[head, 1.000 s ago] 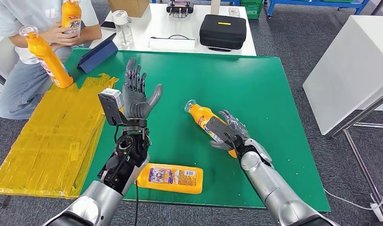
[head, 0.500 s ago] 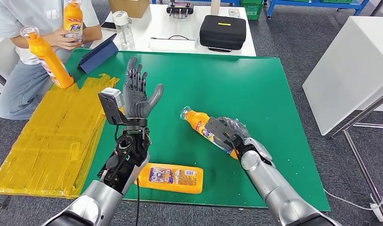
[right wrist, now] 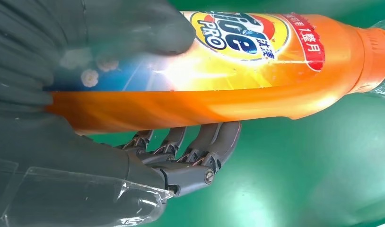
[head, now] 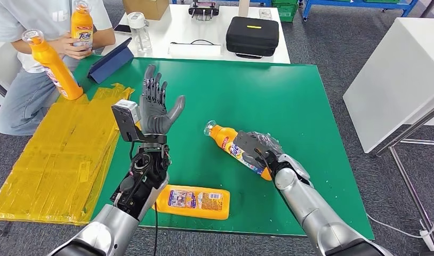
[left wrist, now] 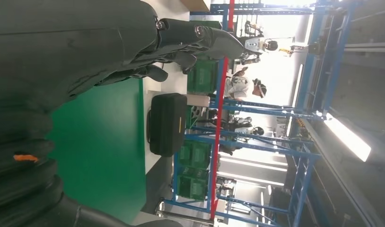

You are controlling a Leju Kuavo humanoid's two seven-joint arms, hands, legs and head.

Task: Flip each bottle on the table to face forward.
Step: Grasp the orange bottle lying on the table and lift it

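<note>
My right hand (head: 260,150) grips an orange detergent bottle (head: 232,146) near the middle of the green table mat (head: 268,96), cap pointing toward the far left. In the right wrist view the bottle (right wrist: 257,61) shows its printed front label, with the thumb over it and the fingers (right wrist: 190,151) curled under. A second orange bottle (head: 193,201) lies flat near the mat's front edge, back label up, beside my left forearm. My left hand (head: 156,109) is raised upright above the mat, fingers apart, holding nothing; its dark fingers (left wrist: 181,42) also show in the left wrist view.
A person (head: 39,32) sits at the far left holding one more orange bottle, with another standing beside them. Yellow sheeting (head: 55,154) covers the mat's left side. A blue tablet case (head: 111,63), a black case (head: 252,36) and a clear bottle (head: 139,29) stand at the back.
My right hand has closed around the bottle and turned it, so the label now faces up more; the bottle's cap shifted slightly left. The left hand has stayed still.
</note>
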